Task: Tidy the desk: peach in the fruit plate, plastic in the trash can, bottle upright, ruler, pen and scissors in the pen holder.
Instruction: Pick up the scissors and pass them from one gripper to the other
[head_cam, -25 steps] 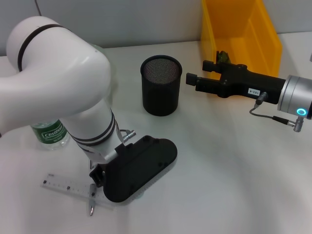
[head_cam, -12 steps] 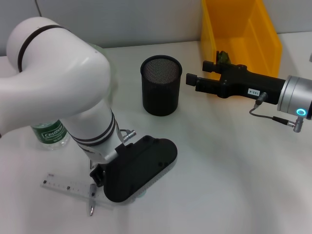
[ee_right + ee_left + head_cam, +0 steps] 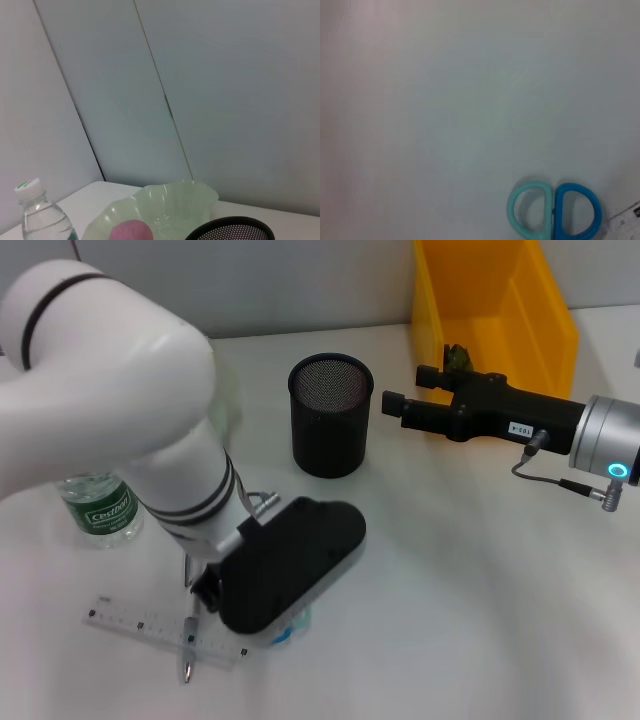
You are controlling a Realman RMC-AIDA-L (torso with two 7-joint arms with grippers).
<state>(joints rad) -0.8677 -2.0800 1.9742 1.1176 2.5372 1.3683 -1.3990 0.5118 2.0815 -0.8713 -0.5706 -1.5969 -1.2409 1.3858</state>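
Near the table's front edge, the left gripper (image 3: pixel 259 585) is at blue-handled scissors (image 3: pixel 553 211) beside a clear plastic ruler (image 3: pixel 150 628); its fingers' state cannot be told. Right gripper (image 3: pixel 405 392), fingers apart, is hanging beside the black mesh pen holder (image 3: pixel 330 415).

The black cylindrical pen holder (image 3: pixel 331 415) is fine matt wire mesh. Glossy yellow plastic forms the bin (image 3: pixel 497 295). The clear plastic ruler (image 3: pixel 140 627) looks smooth — so do the two-tone blue plastic scissor handles (image 3: pixel 553 211). The pale green fluted plate (image 3: pixel 165 210) is translucent, faintly shiny.
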